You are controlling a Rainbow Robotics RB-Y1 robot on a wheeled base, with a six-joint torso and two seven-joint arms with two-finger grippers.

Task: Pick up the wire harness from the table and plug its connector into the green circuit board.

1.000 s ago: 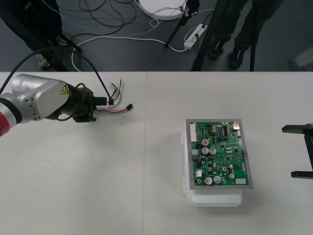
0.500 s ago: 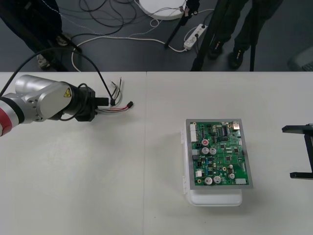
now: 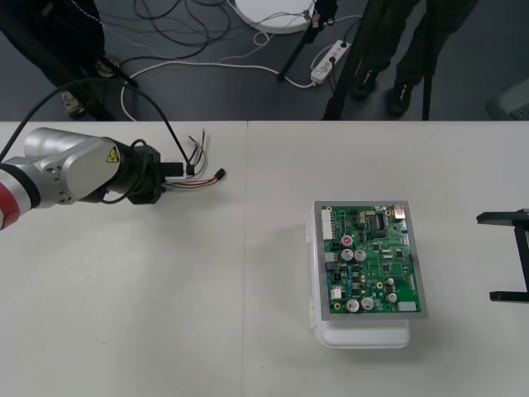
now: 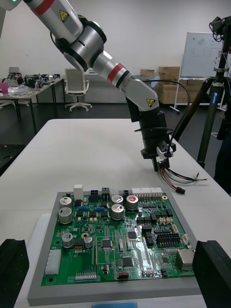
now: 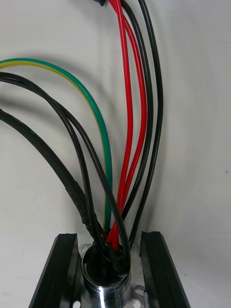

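My left gripper (image 3: 171,175) is at the table's far left, shut on the wire harness's round metal socket (image 5: 106,281). In the left wrist view the black fingers (image 5: 61,269) press that socket from both sides. Red, black and green wires (image 5: 126,120) fan out from it. The harness (image 3: 197,180) trails right to its small black plug (image 3: 221,174), which lies on the table. The green circuit board (image 3: 372,260) sits on its white base (image 3: 364,334), right of centre and well away from the plug. My right gripper (image 3: 514,256) waits open at the right edge.
In the right wrist view the left arm's gripper (image 4: 158,161) points down beyond the board (image 4: 115,240), and the wires (image 4: 179,177) drape onto the table. Bare loose wire ends (image 3: 198,145) reach toward the far edge. Pale table lies between harness and board.
The left gripper and the harness it holds have shifted slightly toward the far edge and a little right. The right arm and the board have not moved.
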